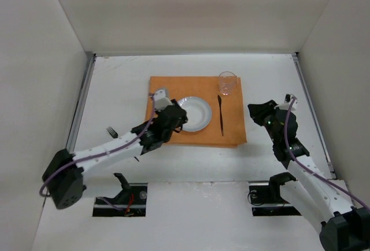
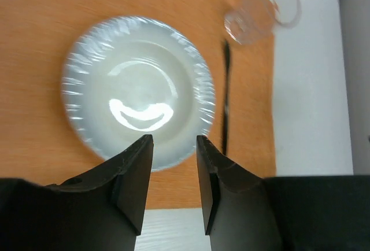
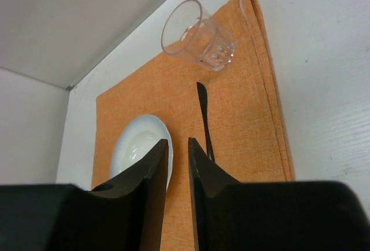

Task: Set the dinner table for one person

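1. The dinner table (image 1: 115,83) is the white top between the white walls. An orange placemat (image 1: 173,89) lies flat near its middle.
2. Already laid: a white plate (image 1: 199,115) sits at the centre of the placemat. A dark knife (image 1: 220,115) lies just to the plate's right, pointing away from the arms. A clear glass (image 1: 227,82) stands on the mat's far right corner, beyond the knife's tip.
3. Not yet laid: a small dark utensil (image 1: 111,130) rests on the bare table, well apart from the mat's left edge. It is probably a fork, though it is too small in the overhead view to be certain.
4. The left gripper (image 2: 175,141) hovers over the plate's left rim. Its jaws are parted with nothing between them, so it is released.
5. The right gripper (image 3: 178,142) hangs above bare table to the right of the mat. Its jaws are drawn to a narrow gap and are empty.
6. Judged progress: the setting looks mostly complete. The likely remaining step is bringing the utensil onto the mat, left of the plate.
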Robot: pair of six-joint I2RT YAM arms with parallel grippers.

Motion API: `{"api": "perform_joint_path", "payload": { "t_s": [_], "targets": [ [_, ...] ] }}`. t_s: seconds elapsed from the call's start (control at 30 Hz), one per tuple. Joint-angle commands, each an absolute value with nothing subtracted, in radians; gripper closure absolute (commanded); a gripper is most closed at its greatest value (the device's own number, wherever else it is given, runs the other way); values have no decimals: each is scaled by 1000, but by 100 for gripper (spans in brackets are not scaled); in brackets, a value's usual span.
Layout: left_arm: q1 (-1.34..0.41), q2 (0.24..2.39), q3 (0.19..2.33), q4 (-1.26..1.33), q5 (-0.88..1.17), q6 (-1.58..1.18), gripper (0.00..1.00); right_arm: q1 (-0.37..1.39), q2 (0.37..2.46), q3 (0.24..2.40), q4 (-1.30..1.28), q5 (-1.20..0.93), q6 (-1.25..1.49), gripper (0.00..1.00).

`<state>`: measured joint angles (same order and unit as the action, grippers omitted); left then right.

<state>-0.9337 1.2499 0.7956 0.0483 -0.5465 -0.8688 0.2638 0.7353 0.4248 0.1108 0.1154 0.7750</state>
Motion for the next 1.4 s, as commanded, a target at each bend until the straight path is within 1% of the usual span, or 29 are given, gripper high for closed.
{"api": "perform_joint_path", "payload": {
  "t_s": [0.0, 0.1, 0.17, 0.23, 0.37, 0.47, 0.63, 0.77, 1.03, 1.2, 1.27, 1.37],
  "targets": [
    [-817, 1100, 691, -280, -632, -971, 66, 303, 753, 433, 193, 91, 762, 78],
    [-675, 938, 593, -475, -620, -1034, 65, 341, 775, 445, 199, 98, 747, 78],
    [-590, 849, 537, -546, -600, -1040, 64, 361, 793, 448, 206, 113, 744, 76],
    [-488, 786, 488, -587, -568, -1023, 63, 373, 811, 457, 206, 111, 741, 72],
    [-343, 784, 411, -542, -494, -989, 64, 401, 819, 465, 213, 109, 736, 66],
    [-280, 824, 381, -468, -456, -953, 64, 412, 838, 472, 215, 101, 735, 65],
    [-232, 867, 368, -396, -448, -924, 67, 432, 857, 479, 216, 114, 724, 64],
    [-214, 902, 362, -368, -448, -904, 70, 439, 873, 486, 216, 101, 724, 64],
    [-165, 965, 328, -302, -364, -904, 78, 443, 847, 480, 207, 120, 721, 63],
    [-151, 934, 319, -291, -337, -894, 95, 433, 833, 476, 196, 133, 719, 62],
    [-153, 893, 318, -298, -344, -893, 97, 433, 824, 476, 192, 144, 713, 62],
    [-156, 806, 354, -330, -356, -891, 98, 433, 833, 474, 190, 160, 710, 61]
  ]
}}
